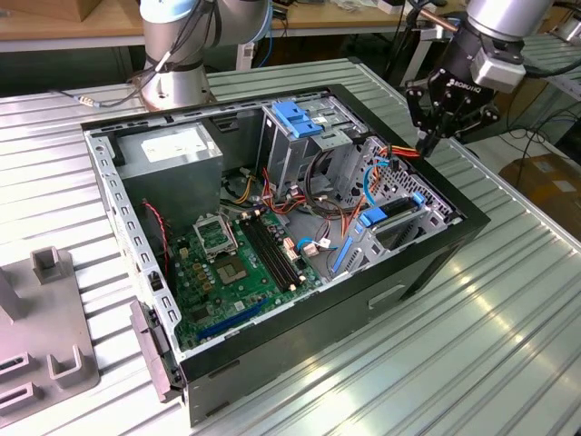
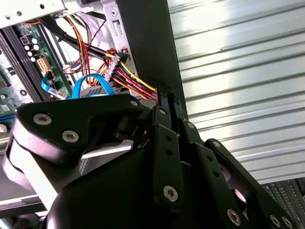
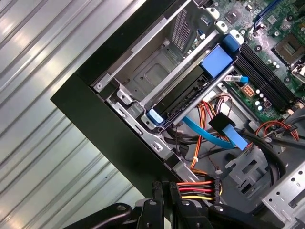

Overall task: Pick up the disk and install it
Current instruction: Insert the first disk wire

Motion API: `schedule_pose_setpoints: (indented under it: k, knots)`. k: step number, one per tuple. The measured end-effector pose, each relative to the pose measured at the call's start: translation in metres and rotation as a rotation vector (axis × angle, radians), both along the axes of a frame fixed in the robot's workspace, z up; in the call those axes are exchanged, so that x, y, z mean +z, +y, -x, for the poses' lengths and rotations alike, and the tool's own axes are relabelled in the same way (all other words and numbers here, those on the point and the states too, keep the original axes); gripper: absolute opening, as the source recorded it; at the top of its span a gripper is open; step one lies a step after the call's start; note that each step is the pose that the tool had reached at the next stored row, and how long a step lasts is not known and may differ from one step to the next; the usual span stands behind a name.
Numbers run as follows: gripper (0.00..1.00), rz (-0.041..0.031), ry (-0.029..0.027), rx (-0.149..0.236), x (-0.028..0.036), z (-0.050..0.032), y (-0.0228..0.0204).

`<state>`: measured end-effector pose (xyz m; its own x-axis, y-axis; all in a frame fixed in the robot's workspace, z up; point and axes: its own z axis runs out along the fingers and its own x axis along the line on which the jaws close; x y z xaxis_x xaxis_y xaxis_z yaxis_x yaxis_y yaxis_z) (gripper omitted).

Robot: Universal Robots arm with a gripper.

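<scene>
Grey ribbed metal tabletop (image 1: 508, 345) carries, at the exterior view's left, a grey blocky plastic fixture (image 1: 54, 363). Next comes an open black metal computer case (image 1: 300, 327) with a green motherboard (image 1: 236, 263) inside. Further right, the flat rectangular disk (image 1: 395, 212) with bright blue plastic rails sits in the low drive bay at the case's corner. Over the case's right wall hangs the black gripper (image 1: 425, 143). Its fingers are narrow, almost together, with the tips at a bundle of red, yellow and orange wires (image 2: 138, 81). They pinch the wires.

Black case (image 1: 318, 318), green motherboard (image 1: 218, 272), blue-railed disk (image 3: 188, 93) (dark body)
</scene>
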<state>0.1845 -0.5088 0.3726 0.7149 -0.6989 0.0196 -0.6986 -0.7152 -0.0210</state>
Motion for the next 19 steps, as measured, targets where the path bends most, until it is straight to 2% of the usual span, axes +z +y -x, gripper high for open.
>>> schedule_pose_setpoints:
  k: [3, 6, 9, 11, 14, 16, 17, 19]
  knots:
    - [0.16, 0.0001, 0.0000, 0.000, -0.0011, 0.0075, -0.0004]
    - [0.16, 0.0000, 0.0000, -0.004, -0.0024, 0.0102, -0.0008]
    - [0.16, 0.0001, 0.0000, -0.082, -0.0054, 0.0102, -0.0008]
    - [0.16, 0.0009, -0.0001, -0.113, -0.0065, 0.0103, -0.0008]
    - [0.16, 0.0025, -0.0001, -0.138, -0.0086, 0.0103, -0.0012]
    - [0.16, 0.0042, -0.0003, -0.143, -0.0101, 0.0102, -0.0019]
    - [0.16, 0.0071, -0.0006, -0.147, -0.0113, 0.0104, -0.0036]
    - [0.16, 0.0073, -0.0006, -0.147, -0.0115, 0.0109, -0.0039]
